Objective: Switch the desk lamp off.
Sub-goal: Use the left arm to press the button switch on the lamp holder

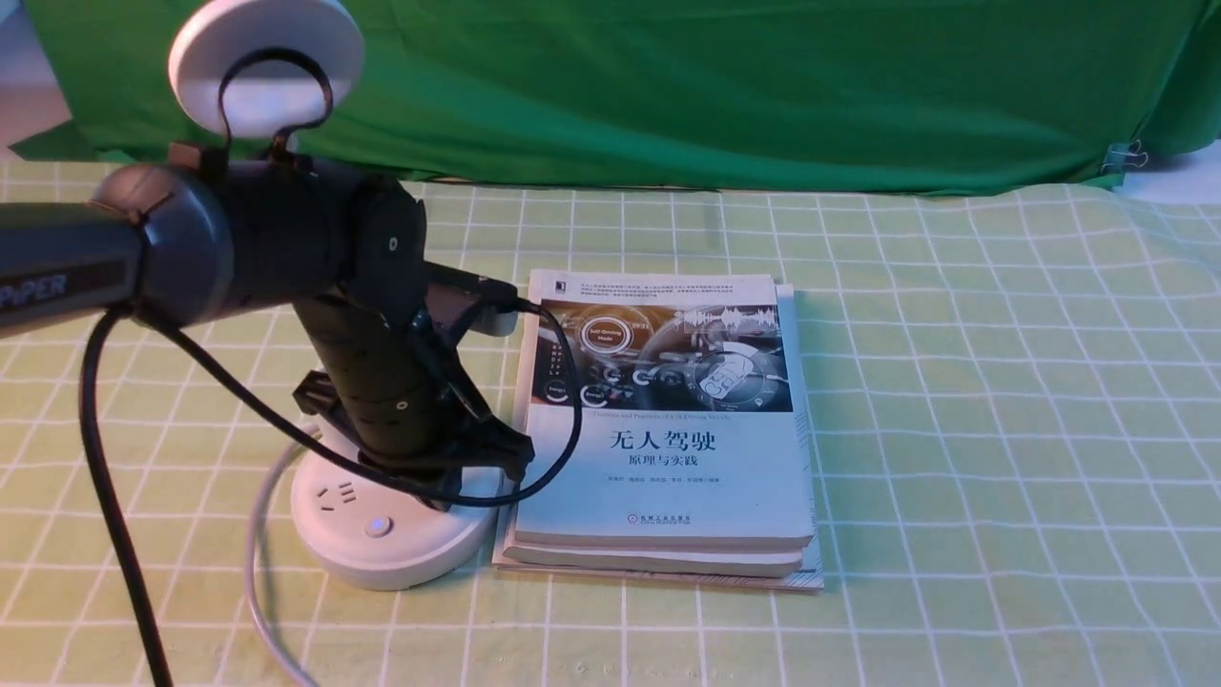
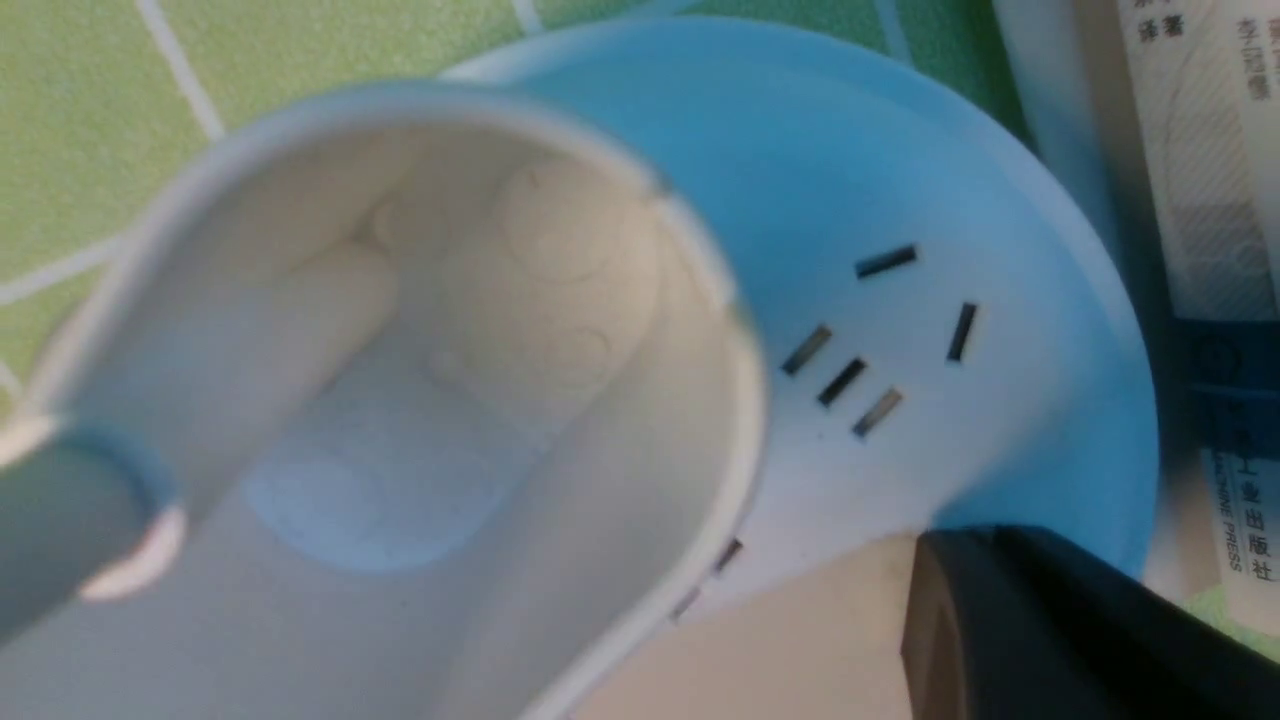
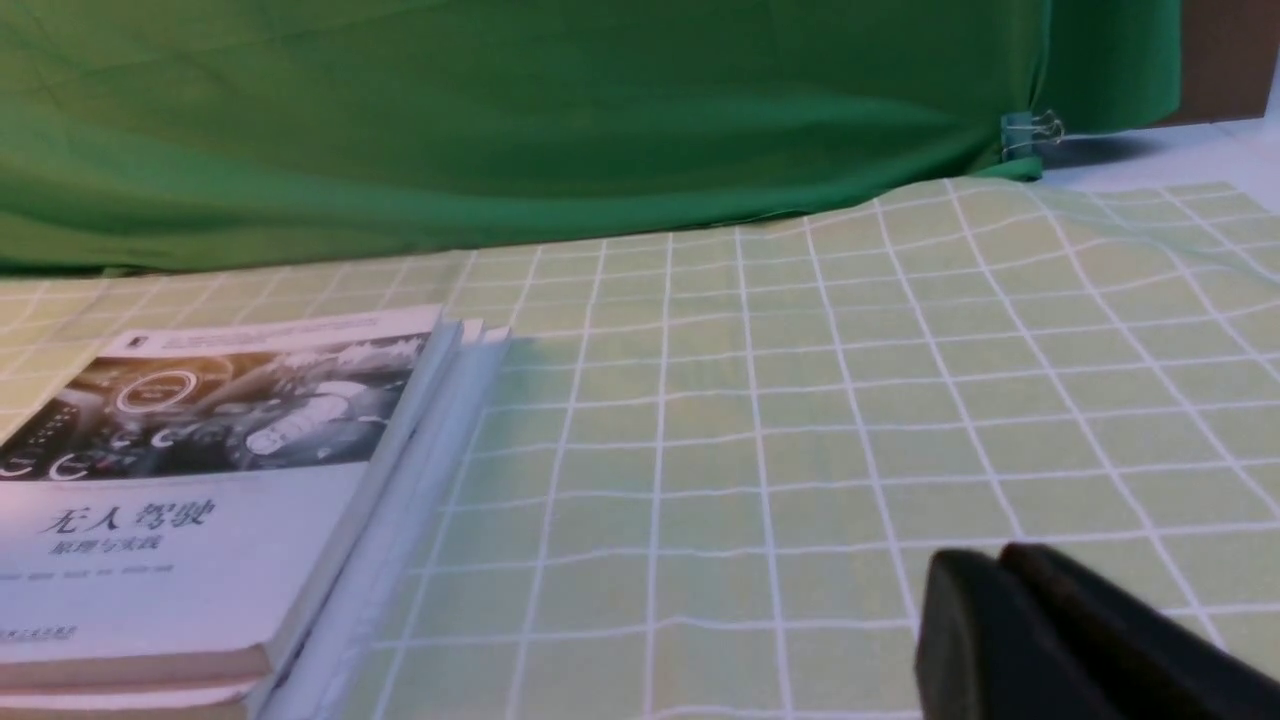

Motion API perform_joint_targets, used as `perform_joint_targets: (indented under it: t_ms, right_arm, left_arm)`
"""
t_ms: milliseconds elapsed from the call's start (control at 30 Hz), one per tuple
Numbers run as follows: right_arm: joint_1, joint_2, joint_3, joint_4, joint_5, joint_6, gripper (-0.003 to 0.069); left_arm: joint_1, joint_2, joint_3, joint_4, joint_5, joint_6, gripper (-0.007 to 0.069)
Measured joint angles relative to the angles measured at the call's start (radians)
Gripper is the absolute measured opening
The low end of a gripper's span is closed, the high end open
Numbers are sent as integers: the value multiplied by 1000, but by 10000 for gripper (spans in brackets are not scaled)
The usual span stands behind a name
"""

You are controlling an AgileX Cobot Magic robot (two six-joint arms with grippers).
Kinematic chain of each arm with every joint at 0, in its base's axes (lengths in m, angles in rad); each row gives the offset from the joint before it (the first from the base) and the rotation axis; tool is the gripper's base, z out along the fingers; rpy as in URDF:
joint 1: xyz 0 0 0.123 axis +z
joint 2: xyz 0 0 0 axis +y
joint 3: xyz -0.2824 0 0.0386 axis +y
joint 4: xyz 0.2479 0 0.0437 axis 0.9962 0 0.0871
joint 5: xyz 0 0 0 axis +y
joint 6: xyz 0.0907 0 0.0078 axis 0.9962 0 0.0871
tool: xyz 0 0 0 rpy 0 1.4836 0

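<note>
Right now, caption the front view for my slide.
Left arm reaches down over the lamp base, books stacked beside it.

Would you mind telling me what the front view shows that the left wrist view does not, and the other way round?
Only the front view shows the desk lamp's disc head, a button on its base, the grey cord, the left arm reaching down over the base, and the green backdrop. Only the left wrist view looks down into the lamp's cup holder. Both show the round base with its socket slots, the stacked books beside it and the checked cloth.
</note>
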Motion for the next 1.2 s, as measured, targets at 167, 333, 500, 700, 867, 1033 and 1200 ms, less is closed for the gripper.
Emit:
perform_joint_targets:
  t_ms: [167, 333, 500, 700, 867, 1033, 1200]
  right_arm:
    - [0, 0, 0, 0, 0, 0, 29]
    - [0, 0, 0, 0, 0, 0, 29]
    - [0, 0, 0, 0, 0, 0, 29]
    - [0, 0, 0, 0, 0, -1, 29]
    - [0, 0, 0, 0, -1, -1, 29]
    - [0, 0, 0, 0, -1, -1, 29]
    - [0, 0, 0, 0, -1, 0, 29]
  left_arm:
    - [0, -64, 1, 0, 5, -6, 2]
    - [0, -78, 1, 2, 11, -6, 2]
    - [0, -53, 1, 2, 8, -6, 2]
    - [0, 16, 1, 2, -1, -6, 2]
    - [0, 23, -3, 2, -5, -6, 2]
    - [0, 2, -1, 2, 5, -6, 2]
    - [0, -126, 33, -22, 41, -6, 2]
